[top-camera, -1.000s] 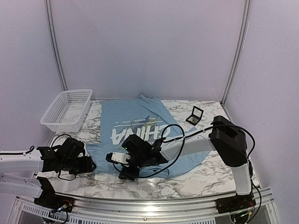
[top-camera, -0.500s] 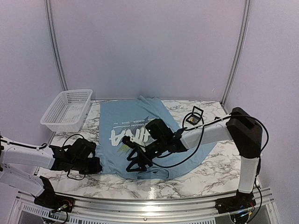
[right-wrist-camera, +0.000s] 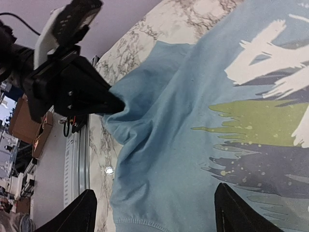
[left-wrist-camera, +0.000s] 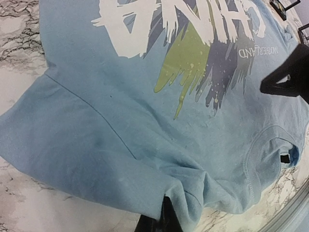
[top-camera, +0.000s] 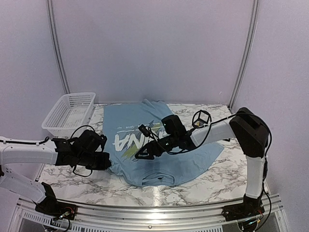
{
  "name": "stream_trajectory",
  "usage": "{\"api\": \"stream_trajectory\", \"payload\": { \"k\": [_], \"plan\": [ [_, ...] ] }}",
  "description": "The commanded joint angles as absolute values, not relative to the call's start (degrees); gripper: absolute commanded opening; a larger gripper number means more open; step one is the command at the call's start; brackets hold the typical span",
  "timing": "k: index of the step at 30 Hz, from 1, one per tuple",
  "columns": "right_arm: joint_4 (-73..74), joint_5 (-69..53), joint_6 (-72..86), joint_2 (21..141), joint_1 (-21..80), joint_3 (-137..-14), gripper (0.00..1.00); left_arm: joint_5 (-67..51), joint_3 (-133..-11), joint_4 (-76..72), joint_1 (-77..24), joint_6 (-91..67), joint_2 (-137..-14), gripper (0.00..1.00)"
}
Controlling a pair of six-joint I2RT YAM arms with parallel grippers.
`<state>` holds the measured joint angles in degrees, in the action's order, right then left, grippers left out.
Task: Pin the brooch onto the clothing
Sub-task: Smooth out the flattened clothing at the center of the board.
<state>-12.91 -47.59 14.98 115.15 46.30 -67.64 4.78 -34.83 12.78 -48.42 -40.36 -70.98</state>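
Both arms have shifted within the last second. The left gripper [top-camera: 105, 162] has slid in from the bare marble to the left edge of the light blue short-sleeved T-shirt [top-camera: 145, 121]. The right gripper [top-camera: 141, 143] has swung off the shirt's near edge and now hangs over its print.

The shirt is a thin, soft knit that lies mostly flat, with its stitched round neckline toward the arms. From above, the big white brush-lettered "CHINA" therefore reads upside down. Yellow-green and dark slate strokes with fine spatter trail from the letters toward the neckline.

At the shirt's left edge, by a sleeve, the cloth is puckered into a raised fold. The left gripper's black, wedge-shaped fingers [right-wrist-camera: 104, 99] are pressed together on that fold. The right gripper's jaws stand wide apart above the coloured strokes, with nothing between them and clear of the cloth.

I can pick out the brooch in the open black case.

Just off the shirt's far right corner a small square black case [top-camera: 201, 117] stands open, and a loop of the right arm's cable partly crosses it. Off the shirt's far left corner sits a white plastic mesh basket [top-camera: 67, 113], rectangular with flared walls. A glossy white marble-patterned table top [top-camera: 207, 181] with grey veins lies under the shirt. The right arm's pale forearm and black cable stretch over the shirt's right half and hide part of it.
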Motion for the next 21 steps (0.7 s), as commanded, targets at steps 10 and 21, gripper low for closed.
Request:
{"api": "stream_trajectory", "payload": {
  "k": [10, 21],
  "plan": [
    [-8.04, -36.82, 29.82, 116.68, 45.24, -69.52, 0.78, 6.04, -41.49, 23.67, -49.13, -34.53, -76.03, 0.0],
    [-7.03, -30.05, 31.38, 117.92, 44.57, -68.37, 0.78, 10.35, -64.41, 32.43, -47.12, -16.55, -93.42, 0.0]
  ]
}}
